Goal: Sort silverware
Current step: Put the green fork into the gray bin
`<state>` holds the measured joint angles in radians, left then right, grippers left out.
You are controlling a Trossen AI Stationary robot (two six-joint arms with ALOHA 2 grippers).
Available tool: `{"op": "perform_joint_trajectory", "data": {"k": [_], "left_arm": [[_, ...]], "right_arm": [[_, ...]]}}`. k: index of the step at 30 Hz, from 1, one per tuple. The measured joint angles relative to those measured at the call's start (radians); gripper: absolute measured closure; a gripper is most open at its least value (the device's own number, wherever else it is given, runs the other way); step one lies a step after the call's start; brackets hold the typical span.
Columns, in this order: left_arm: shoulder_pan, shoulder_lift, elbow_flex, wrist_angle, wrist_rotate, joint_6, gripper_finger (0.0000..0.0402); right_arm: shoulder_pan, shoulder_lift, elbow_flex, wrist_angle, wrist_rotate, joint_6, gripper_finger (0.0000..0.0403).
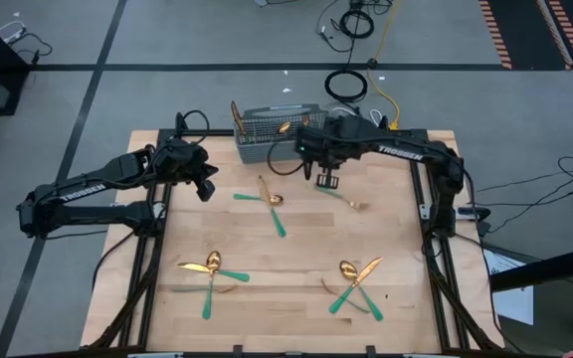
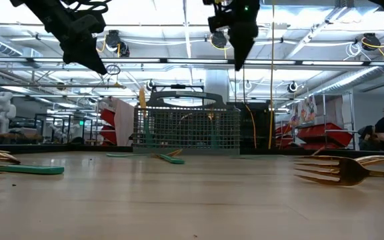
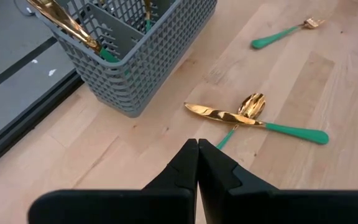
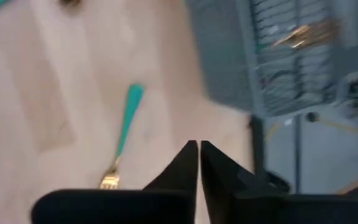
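Right gripper (image 1: 327,181), fingers together, empty, hovers above fork (image 1: 344,199) beside basket (image 1: 267,149): your next pick, likely. Left gripper (image 1: 207,189) closed, waits.

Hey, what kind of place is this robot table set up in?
Likely a robotics lab or workshop: a concrete floor with taped lines, loose cables beside the wooden table, and red storage bins behind.
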<state>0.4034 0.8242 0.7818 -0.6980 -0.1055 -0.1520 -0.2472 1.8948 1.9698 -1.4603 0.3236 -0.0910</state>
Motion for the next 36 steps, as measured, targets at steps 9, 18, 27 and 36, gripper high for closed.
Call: {"op": "perform_joint_trajectory", "data": {"k": [9, 18, 27, 36], "left_arm": [[0.000, 0.000, 0.000, -0.001, 0.000, 0.001, 0.0391], [0.000, 0.000, 0.000, 0.000, 0.000, 0.002, 0.0391], [0.000, 0.000, 0.000, 0.000, 0.000, 0.000, 0.0391], [0.000, 0.000, 0.000, 0.000, -0.004, 0.001, 0.0391]], "right_arm": [[-0.073, -0.064, -0.412, 0.038, -0.242, 0.025, 0.0222], [-0.094, -0.148, -0.812, 0.455, -0.317, 0.131, 0.0158], [-0.094, -0.104, -0.943, 0.679, -0.340, 0.170, 0.0171], [-0.088, -0.063, -0.938, 0.664, -0.292, 0.218, 0.0387]]}}
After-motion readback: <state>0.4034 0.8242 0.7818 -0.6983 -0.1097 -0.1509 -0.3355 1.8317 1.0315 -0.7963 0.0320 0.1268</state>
